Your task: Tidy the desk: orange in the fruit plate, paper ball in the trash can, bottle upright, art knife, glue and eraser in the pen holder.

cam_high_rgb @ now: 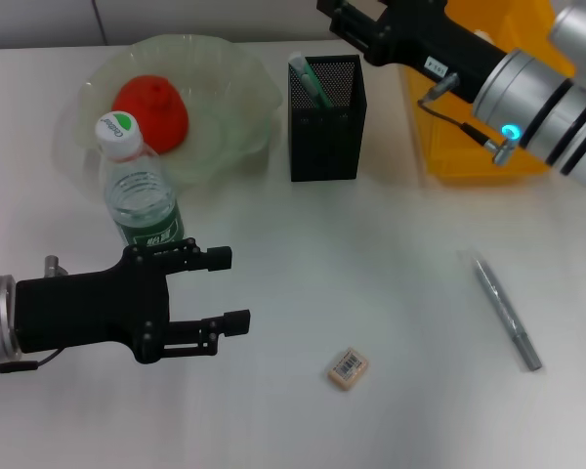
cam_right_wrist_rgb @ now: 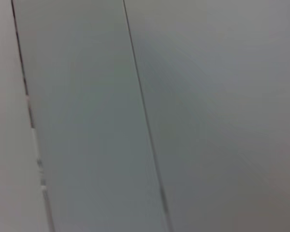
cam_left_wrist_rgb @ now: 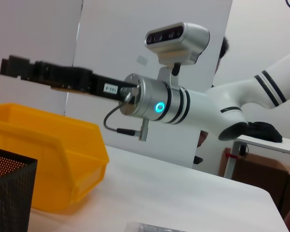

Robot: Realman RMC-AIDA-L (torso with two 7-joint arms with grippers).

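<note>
At the near left of the white worktop (cam_high_rgb: 371, 254) the left gripper (cam_high_rgb: 230, 288) hovers low, its two black fingers (cam_high_rgb: 210, 257) spread wide with nothing between them, pointing toward the middle of the surface. Just behind it the bottle (cam_high_rgb: 137, 186) stands upright, green-and-white cap on, its label close to the upper finger. Behind the bottle sits the clear fruit plate (cam_high_rgb: 244, 88), and a red-orange fruit (cam_high_rgb: 151, 107) lies inside it. To the right of the plate stands the black mesh pen holder (cam_high_rgb: 327, 127), with a green-tipped stick (cam_high_rgb: 308, 78) leaning in its back left corner. Nearer the front, roughly below the holder, the eraser (cam_high_rgb: 348, 368) lies flat on bare worktop, well apart from everything. Farther right the grey art knife (cam_high_rgb: 506, 311) lies on the surface, angled toward the near right. At the far right a yellow bin (cam_high_rgb: 469, 117) sits beside the holder, and the right gripper (cam_high_rgb: 334, 10) reaches over it, raised above the holder; its fingers are slightly apart.
</note>
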